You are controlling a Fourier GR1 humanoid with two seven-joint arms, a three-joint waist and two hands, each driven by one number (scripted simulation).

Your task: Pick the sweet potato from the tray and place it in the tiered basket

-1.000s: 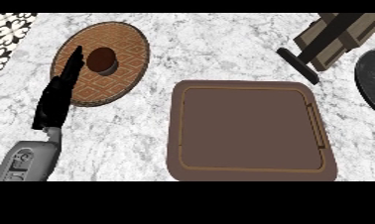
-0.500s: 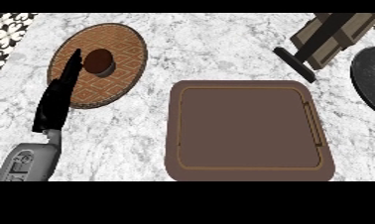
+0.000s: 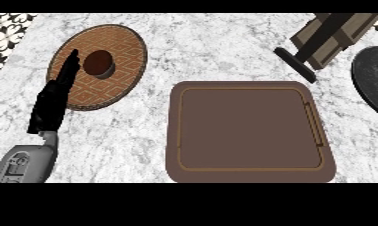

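Pulling back your left hand (image 3: 54, 97), fingers straight and released, may nudge the sweet potato (image 3: 97, 63) off the round woven mat.

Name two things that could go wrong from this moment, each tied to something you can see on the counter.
1. The left hand lies open across the round woven mat at its left rim; a sideways move might catch the rim and shift it.
2. Its fingertips end close beside the sweet potato on the mat, so a careless move could nudge it out of place.
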